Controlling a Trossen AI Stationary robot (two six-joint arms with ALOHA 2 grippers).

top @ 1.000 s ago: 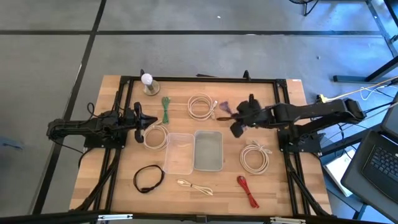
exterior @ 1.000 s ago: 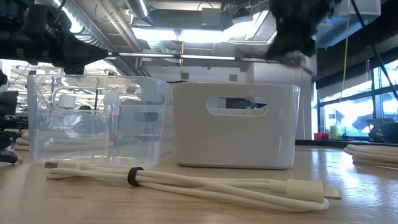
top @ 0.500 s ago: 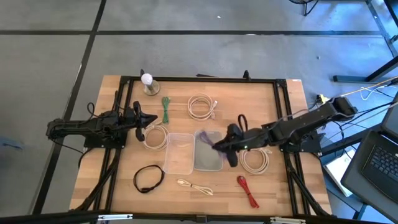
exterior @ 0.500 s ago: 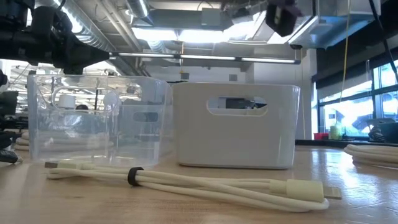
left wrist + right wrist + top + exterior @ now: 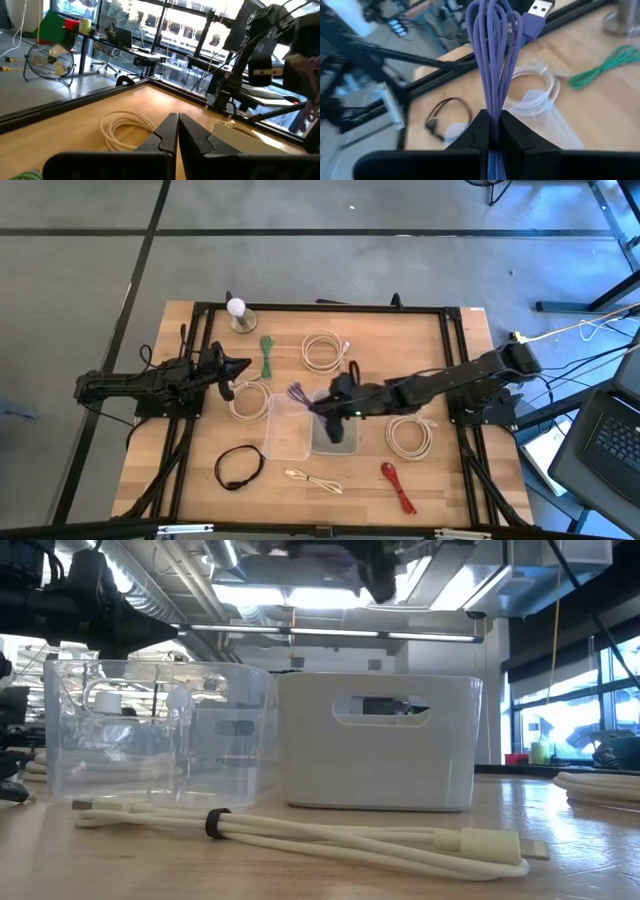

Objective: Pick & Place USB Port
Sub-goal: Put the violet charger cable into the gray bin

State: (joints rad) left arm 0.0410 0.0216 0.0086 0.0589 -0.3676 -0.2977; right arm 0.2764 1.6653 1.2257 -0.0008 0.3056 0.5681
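My right gripper [image 5: 491, 131] was clamped on the bundled purple USB cable [image 5: 492, 55], carried above the clear plastic bin [image 5: 287, 427], the cable's length pointing ahead of my fingers.

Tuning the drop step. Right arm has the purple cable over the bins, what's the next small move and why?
Probably carry a little further toward the clear bin, then lower before releasing. The right gripper is shut on the purple USB cable, held high around the seam between the clear bin and the white bin, with its loops already hanging over the clear one. The left gripper waits shut near a white cable coil.
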